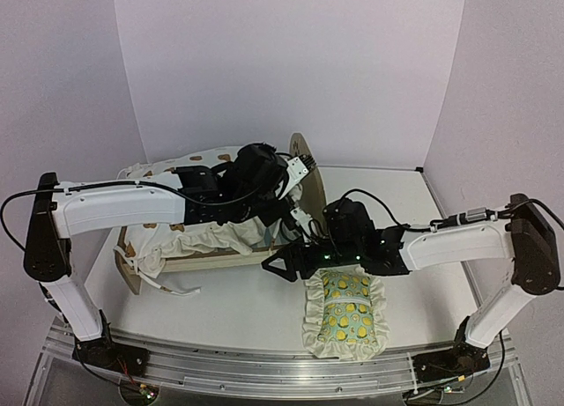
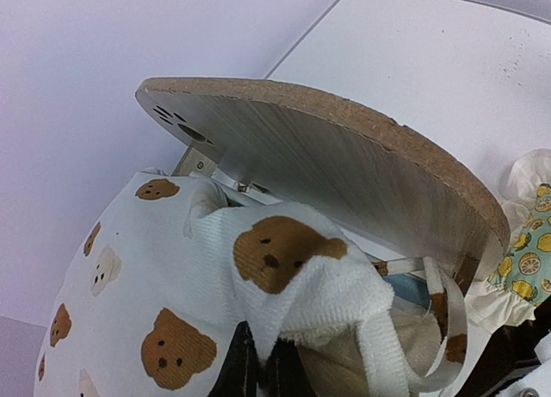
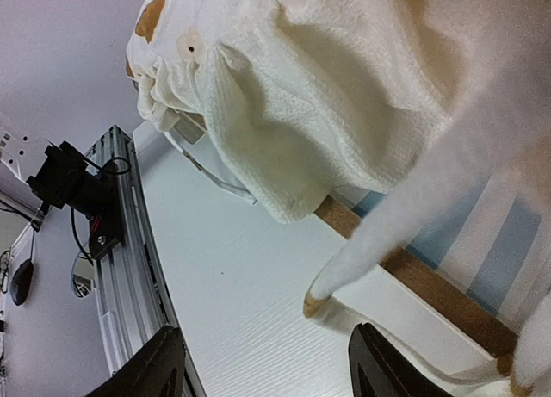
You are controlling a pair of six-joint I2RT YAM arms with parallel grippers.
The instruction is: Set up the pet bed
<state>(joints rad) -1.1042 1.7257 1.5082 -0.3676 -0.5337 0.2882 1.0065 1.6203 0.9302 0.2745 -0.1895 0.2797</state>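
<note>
Bed [image 1: 211, 262] is found left of centre on the table [image 1: 247, 313], set at a slant. Its long axis is laid from near-left to far-right, with the headboard [image 1: 304, 159] upright at the far-right end.

Most of the frame is covered by the cushion [image 1: 198, 241], which is heaped loosely and spilled over the near rail [image 3: 413, 281]. The striped base [image 3: 491, 242] is exposed only near the headboard.

Left hand [image 2: 261, 367] is held over the headboard end and is clamped tight on a fold of the cushion, as seen in the left wrist view.

Right hand [image 3: 271, 371] is held low over the table just beside the near rail. Its fingers are spread apart and nothing is gripped. A cushion tie [image 3: 362, 259] is hung down just ahead of them.

Pillow [image 1: 344, 313] is laid flat on the table to the near-right, apart from the bed.

Handling, judged:
- The frame is taken to be stiff, light board that is easily slid on the smooth table.
- A hold is best taken on a rail or the headboard edge.
- The cushion is soft and limp, but the frame may be moved by it.
- The frame may be shifted if the cushion is tugged.
</note>
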